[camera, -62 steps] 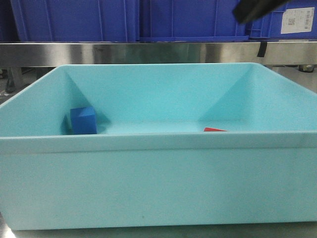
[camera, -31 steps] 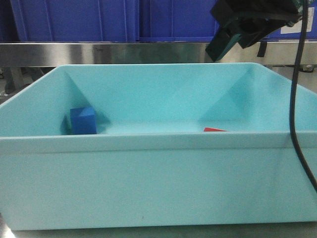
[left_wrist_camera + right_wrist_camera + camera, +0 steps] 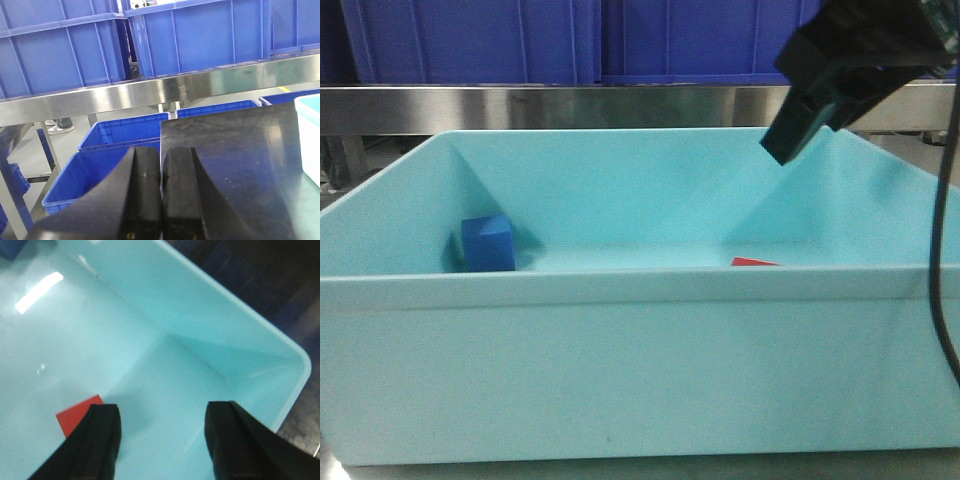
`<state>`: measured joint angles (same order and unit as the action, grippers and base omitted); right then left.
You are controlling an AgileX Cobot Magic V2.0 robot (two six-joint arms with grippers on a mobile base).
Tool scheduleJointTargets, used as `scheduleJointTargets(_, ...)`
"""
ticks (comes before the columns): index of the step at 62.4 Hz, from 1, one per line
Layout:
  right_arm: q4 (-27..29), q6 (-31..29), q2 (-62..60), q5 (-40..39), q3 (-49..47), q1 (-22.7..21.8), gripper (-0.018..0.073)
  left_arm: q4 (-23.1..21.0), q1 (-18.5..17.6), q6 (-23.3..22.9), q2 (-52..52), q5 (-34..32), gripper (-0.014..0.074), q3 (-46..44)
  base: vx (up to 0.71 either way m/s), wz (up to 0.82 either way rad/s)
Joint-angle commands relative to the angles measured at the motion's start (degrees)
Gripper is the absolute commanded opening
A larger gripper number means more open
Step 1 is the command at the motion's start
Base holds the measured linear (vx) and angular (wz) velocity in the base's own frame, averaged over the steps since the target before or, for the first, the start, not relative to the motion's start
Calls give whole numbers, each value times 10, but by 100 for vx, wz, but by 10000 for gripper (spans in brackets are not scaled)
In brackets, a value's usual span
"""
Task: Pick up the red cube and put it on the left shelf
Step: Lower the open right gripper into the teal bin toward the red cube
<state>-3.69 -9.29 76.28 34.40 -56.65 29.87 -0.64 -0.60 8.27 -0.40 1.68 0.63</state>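
The red cube point(image 3: 752, 262) lies on the floor of the teal bin point(image 3: 620, 370), right of centre; only its top sliver shows over the front wall. My right gripper point(image 3: 786, 148) hangs over the bin's right rear part, above the cube. In the right wrist view this gripper point(image 3: 162, 412) is open, and the red cube point(image 3: 75, 415) sits just left of its left finger point(image 3: 102, 435), partly hidden by it. My left gripper point(image 3: 161, 155) is shut on nothing, over a dark tabletop point(image 3: 240, 160). I cannot tell which surface is the left shelf.
A blue cube point(image 3: 488, 243) stands by the bin's left wall. A steel rail point(image 3: 570, 105) carrying blue crates point(image 3: 470, 40) runs behind the bin. More blue crates point(image 3: 120, 137) sit low on the floor left of the dark tabletop. A black cable point(image 3: 942, 260) hangs at the right.
My right gripper has come down from the top right edge of the front view toward the bin's right rear. Both cubes have stayed in place.
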Motion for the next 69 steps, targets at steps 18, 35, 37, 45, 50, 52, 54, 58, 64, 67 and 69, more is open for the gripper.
scheduleJointTargets(18,70,-70,-1,44,-44,14,472,-3,-1,0,-1,-52,106,13,0,0)
scheduleJointTargets(35,86,-69,18,30,-55,22,470,-3,-1,0,-1,-52,106,13,0,0)
scheduleJointTargets(37,86,-69,18,31,-55,22,470,-3,-1,0,-1,-52,106,13,0,0)
scheduleJointTargets(45,86,-73,25,37,-55,23,470,-3,-1,0,-1,-52,106,13,0,0)
scheduleJointTargets(50,87,-99,26,47,-56,24,470,-3,-1,0,-1,-52,106,13,0,0)
scheduleJointTargets(52,89,-109,26,51,-56,24,470,-3,-1,0,-1,-52,106,13,0,0)
scheduleJointTargets(54,91,-118,26,57,-56,26,470,-3,-1,0,-1,-52,106,13,0,0)
scheduleJointTargets(58,93,-139,26,69,-56,32,470,-3,-1,0,-1,-52,106,13,0,0)
scheduleJointTargets(64,93,-160,26,87,-56,41,470,-3,-1,0,-1,-52,106,13,0,0)
scheduleJointTargets(67,94,-167,26,93,-56,41,470,-3,-1,0,-1,-52,106,13,0,0)
scheduleJointTargets(69,94,-171,26,96,-56,41,471,-3,-1,0,-1,-52,106,13,0,0)
